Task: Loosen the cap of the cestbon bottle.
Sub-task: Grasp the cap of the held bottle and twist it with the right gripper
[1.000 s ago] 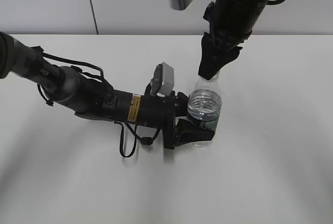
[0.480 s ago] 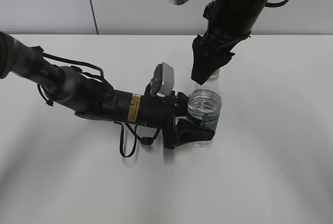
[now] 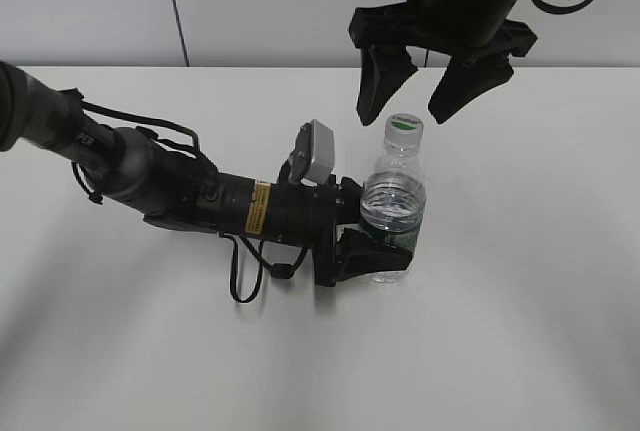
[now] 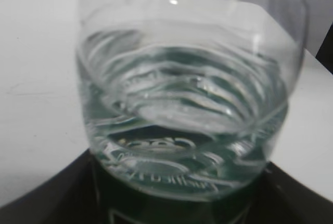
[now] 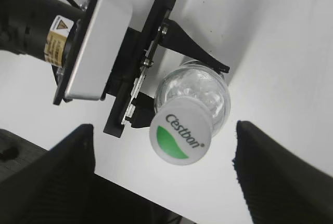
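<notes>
The cestbon bottle (image 3: pixel 395 206) stands upright on the white table, clear, with water and a dark green label low down. It fills the left wrist view (image 4: pixel 187 104) and shows from above in the right wrist view (image 5: pixel 208 91). Its white cap (image 3: pixel 405 129) with a green patch sits on the neck, also seen in the right wrist view (image 5: pixel 181 131). My left gripper (image 3: pixel 372 251) is shut on the bottle's lower body. My right gripper (image 3: pixel 410 106) is open, just above the cap, its fingers (image 5: pixel 166 146) spread on either side and not touching it.
The left arm (image 3: pixel 180 186) lies low across the table from the left, with its wrist camera (image 3: pixel 315 151) beside the bottle. The white table (image 3: pixel 530 281) runs to a grey wall (image 3: pixel 250 1) at the back.
My right gripper was closed around the cap one second ago. It has since opened wide and lifted off, leaving the cap uncovered on the bottle. The left gripper and bottle stayed put.
</notes>
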`<state>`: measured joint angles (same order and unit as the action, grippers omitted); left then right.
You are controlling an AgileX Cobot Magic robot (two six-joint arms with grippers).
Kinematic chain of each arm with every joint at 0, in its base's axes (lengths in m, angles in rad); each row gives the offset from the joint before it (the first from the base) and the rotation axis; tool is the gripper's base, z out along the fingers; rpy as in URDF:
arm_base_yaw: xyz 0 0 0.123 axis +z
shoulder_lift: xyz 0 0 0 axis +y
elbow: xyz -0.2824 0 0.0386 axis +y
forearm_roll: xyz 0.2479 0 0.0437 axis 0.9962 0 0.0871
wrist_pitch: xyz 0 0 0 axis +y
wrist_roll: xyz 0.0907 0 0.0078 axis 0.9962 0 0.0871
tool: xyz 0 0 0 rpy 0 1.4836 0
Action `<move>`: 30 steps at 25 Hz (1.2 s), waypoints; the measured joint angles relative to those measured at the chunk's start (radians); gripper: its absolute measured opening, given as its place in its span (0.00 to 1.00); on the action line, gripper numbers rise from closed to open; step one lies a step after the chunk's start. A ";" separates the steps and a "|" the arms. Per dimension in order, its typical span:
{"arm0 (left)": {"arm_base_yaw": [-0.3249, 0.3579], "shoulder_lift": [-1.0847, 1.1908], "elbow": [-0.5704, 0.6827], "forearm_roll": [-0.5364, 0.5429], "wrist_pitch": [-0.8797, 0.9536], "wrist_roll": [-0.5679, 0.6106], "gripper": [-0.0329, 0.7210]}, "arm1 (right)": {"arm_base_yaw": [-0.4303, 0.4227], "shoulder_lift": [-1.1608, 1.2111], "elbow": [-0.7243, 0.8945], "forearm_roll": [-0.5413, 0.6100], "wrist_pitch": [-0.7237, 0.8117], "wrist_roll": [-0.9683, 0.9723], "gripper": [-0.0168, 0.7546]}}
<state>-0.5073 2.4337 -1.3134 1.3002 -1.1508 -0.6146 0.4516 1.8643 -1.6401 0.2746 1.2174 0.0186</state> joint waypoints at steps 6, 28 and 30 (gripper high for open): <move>0.000 0.000 0.000 0.000 0.000 0.000 0.75 | 0.000 0.032 0.000 0.000 0.000 0.081 0.77; 0.000 0.000 0.000 0.000 0.000 0.000 0.75 | 0.000 0.042 0.000 -0.013 0.000 -0.322 0.41; 0.000 0.000 0.000 0.000 0.000 0.000 0.75 | 0.000 0.042 0.000 -0.011 0.000 -0.500 0.41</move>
<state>-0.5073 2.4337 -1.3134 1.3002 -1.1508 -0.6146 0.4516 1.9062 -1.6401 0.2636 1.2174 -0.4818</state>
